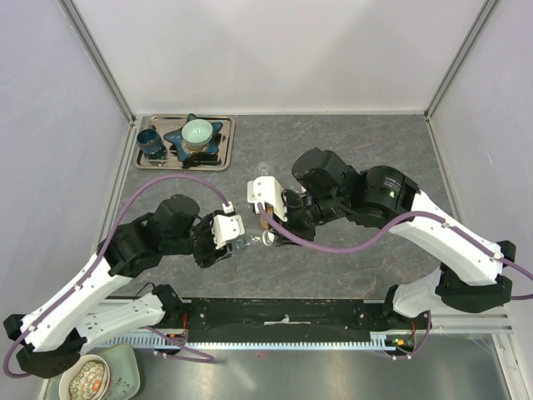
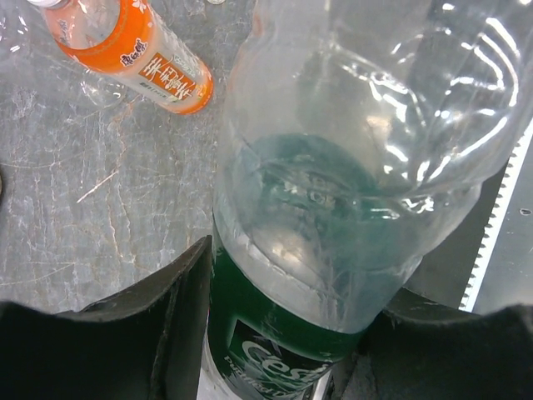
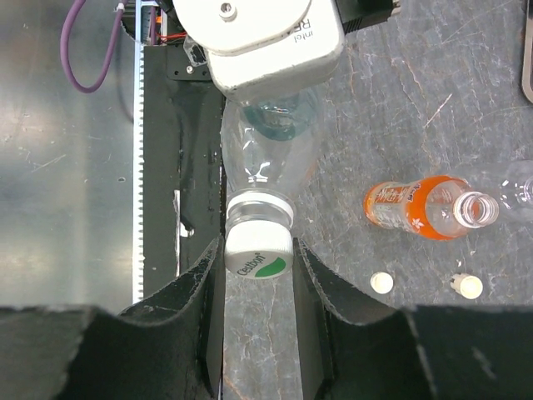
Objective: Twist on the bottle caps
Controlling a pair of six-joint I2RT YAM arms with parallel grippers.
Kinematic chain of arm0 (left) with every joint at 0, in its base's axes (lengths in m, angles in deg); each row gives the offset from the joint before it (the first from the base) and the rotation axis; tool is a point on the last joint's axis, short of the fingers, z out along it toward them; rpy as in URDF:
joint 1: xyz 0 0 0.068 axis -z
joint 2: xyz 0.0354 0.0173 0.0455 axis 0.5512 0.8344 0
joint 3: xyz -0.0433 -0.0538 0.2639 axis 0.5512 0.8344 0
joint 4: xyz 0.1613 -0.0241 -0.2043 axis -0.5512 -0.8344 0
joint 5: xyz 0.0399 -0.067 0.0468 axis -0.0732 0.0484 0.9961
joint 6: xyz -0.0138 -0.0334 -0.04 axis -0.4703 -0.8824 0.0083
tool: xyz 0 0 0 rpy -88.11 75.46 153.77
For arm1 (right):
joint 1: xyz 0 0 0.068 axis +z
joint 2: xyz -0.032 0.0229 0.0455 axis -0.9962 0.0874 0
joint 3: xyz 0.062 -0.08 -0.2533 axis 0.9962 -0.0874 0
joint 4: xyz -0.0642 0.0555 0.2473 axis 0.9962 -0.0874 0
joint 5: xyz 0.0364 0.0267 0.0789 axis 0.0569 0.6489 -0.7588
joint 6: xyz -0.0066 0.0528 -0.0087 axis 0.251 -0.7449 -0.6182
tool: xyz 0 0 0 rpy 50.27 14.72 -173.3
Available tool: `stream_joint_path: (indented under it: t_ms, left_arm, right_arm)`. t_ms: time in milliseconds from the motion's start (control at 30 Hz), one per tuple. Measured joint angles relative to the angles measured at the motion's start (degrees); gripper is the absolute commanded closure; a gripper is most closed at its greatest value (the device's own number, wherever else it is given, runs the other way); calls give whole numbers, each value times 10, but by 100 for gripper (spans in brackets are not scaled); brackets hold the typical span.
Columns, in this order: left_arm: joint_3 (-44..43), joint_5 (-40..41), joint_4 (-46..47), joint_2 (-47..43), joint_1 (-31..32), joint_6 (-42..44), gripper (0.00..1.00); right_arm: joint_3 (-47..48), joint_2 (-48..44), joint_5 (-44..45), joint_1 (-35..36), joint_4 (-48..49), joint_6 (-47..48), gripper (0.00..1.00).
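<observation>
Holding the greenish bottle [image 3: 268, 154] lengthwise between both pincers, close to the near edge of the table [image 1: 358, 142], about midway along it. Clear and see-through at the shoulder, wrapped in a dark green label lower down, topped at the neck with a white cap [image 3: 258, 250] bearing a green mark and lettering.

Pinching that cap with the right pincer [image 3: 258, 260], clenched on it, one black finger against each side of its rim. Grasping the labelled body with the left pincer [image 2: 291, 287], part-way closed, fingers pressed to the bottle's two flanks.

Farther in from the near edge, standing upright on the surface, an orange bottle [image 3: 412, 208] with an orange label, neck open. Just beside it, apart from each other and flat on the table, a loose cap [image 3: 381, 282] and a second loose cap [image 3: 468, 287], both small and cream-white. Past the orange bottle's mouth, cut off by the frame, what looks like the small clear bottle [image 3: 520, 183].

Tucked into the far left corner of the table, a metal tray [image 1: 225, 121] carrying a dark blue cup [image 1: 151, 143] and a blue star-shaped holder [image 1: 175, 136], with a pale green bowl [image 1: 197, 132] set in the holder.

Running along the near edge, a black rail [image 1: 283, 312] between the two arm bases. Looping over the surface from the right wrist, a purple cable [image 1: 350, 246]. Beyond the near edge at the left, a patterned dish [image 1: 87, 379].
</observation>
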Motion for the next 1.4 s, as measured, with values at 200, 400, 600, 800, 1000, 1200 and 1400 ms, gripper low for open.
stream_joint_path:
  t_ms: [200,400,600,800,1000,1200,1400]
  left_arm:
    - [8,0,4,2,0,-14,93]
    - [9,7,2,24,0,-30,94]
    - [15,32,12,29,3,-58,96]
    - [16,36,15,34,3,-90,98]
    - [16,12,39,40,5,-119,98]
    - [16,2,73,30,-2,-142,98]
    - [16,-8,99,17,-8,-147,98]
  right_arm:
    - [13,19,0,0,-3,-1,62]
    - [23,37,6,-6,-3,-11,60]
    - [24,46,27,-7,-1,-21,60]
    - [40,58,49,-7,2,-24,60]
    - [68,74,67,-8,30,-26,60]
    - [104,85,75,-10,37,-28,62]
    - [116,84,67,-10,59,-28,63]
